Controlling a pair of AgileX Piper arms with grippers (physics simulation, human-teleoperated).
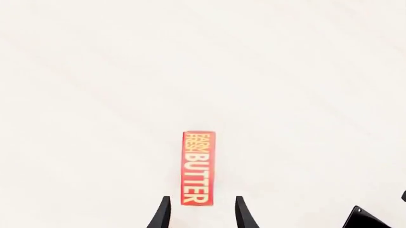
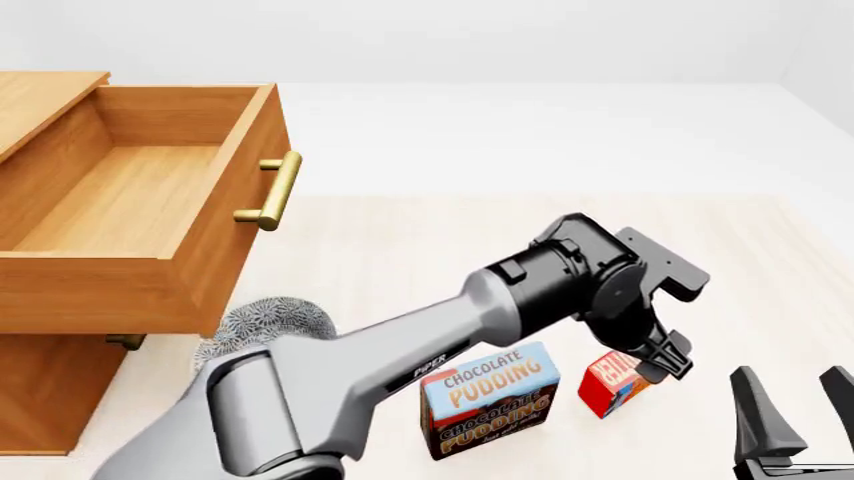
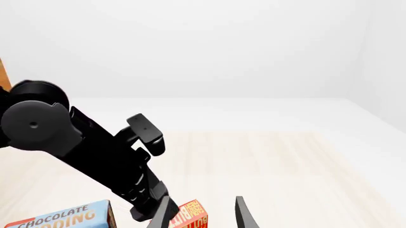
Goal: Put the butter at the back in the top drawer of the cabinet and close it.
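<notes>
The butter (image 1: 198, 168) is a small red box with white lettering, lying on the pale table. In the left wrist view my left gripper (image 1: 201, 213) is open, and the box's near end sits just between the fingertips with room on both sides. In the front view the butter (image 2: 614, 382) stands right of the pudding box, with my left gripper (image 2: 658, 368) directly over it. The top drawer (image 2: 200, 250) of the cabinet (image 2: 54, 390) is pulled out and empty, brass handle (image 2: 274, 190) facing right. My right gripper (image 2: 801, 405) is open at the front right, holding nothing.
A blue-and-brown Chocolate Pudding box (image 2: 490, 398) stands just left of the butter. A grey patterned object (image 2: 260, 325) sits behind the left arm beside the cabinet. In the right wrist view the left arm (image 3: 95, 152) crosses over the butter (image 3: 190, 218).
</notes>
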